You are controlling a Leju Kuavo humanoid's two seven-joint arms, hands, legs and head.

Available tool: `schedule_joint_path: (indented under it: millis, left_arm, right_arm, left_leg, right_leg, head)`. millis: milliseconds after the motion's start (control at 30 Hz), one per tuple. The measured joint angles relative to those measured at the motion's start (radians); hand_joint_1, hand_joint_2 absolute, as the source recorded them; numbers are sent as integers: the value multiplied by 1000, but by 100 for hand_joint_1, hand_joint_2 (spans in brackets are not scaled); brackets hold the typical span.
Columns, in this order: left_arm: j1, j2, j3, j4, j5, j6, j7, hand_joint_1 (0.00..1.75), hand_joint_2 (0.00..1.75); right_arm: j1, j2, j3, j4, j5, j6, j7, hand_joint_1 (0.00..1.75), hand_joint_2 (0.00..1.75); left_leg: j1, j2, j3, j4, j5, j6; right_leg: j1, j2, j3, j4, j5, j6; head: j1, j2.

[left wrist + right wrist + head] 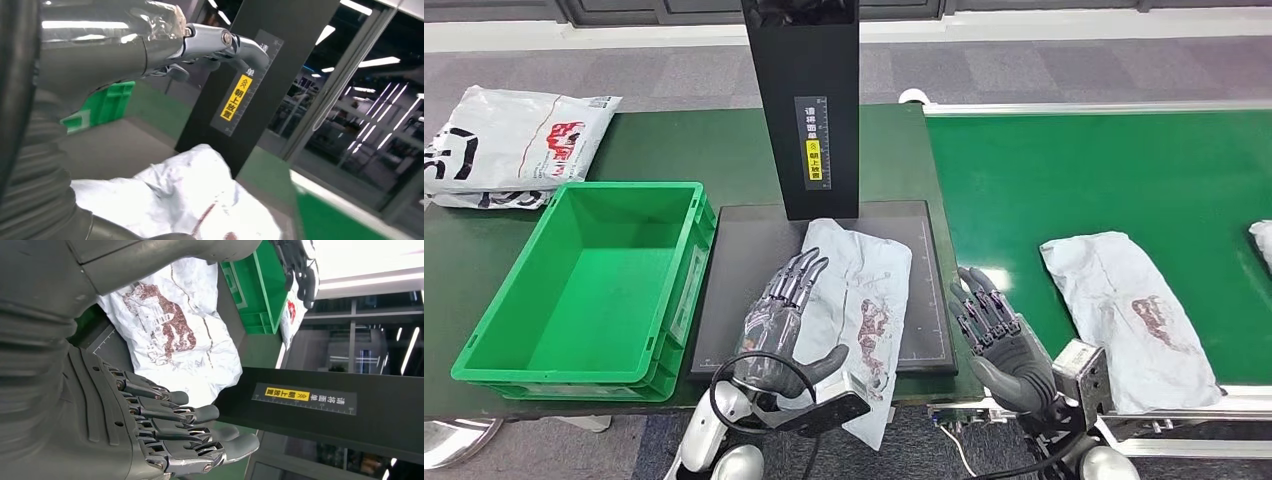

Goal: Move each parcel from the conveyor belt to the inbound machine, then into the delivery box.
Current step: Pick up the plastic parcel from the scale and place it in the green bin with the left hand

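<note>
Parcel [864, 300], crumpled grey plastic, on flat black pad [749, 250].

left hand [784, 315]: at 6 o'clock in the head view, palm down, fingers stretched toward 12, thumb out toward 3, holding nothing | right hand [999, 335]: at 5 o'clock, fingers apart and slightly bent, pointing toward 11, holding nothing | both silver forearms enter from 6 o'clock
</note>
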Motion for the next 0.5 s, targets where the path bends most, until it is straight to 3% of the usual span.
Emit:
schedule_joint_path:
  millis: [300, 433, 500]
  left_arm:
    - [-11, 8, -28, -2, -53, -1, 12, 0, 175]
    - [-96, 21, -102, 68, -291, -101, 59, 0, 175]
    - [-161, 24, -159, 164, -327, -175, 48, 0, 175]
  right_arm:
    - [0, 3, 0, 2, -2, 0, 0, 0, 175]
    - [-37, 11, 0, 30, -2, 0, 2, 0, 175]
    - [-74, 18, 0, 58, -1, 0, 3, 0, 175]
  left_leg:
    - [0, 0, 0, 0, 0, 0]
    - [0, 0, 0, 0, 1, 0]
    - [0, 0, 1, 0, 1, 1]
  right_leg:
    - [0, 0, 0, 0, 0, 0]
    - [0, 0, 1, 0, 1, 0]
    - [-1, 1, 1, 0, 2, 0]
  head:
    - [0, 0]
    - [0, 0]
    - [0, 0]
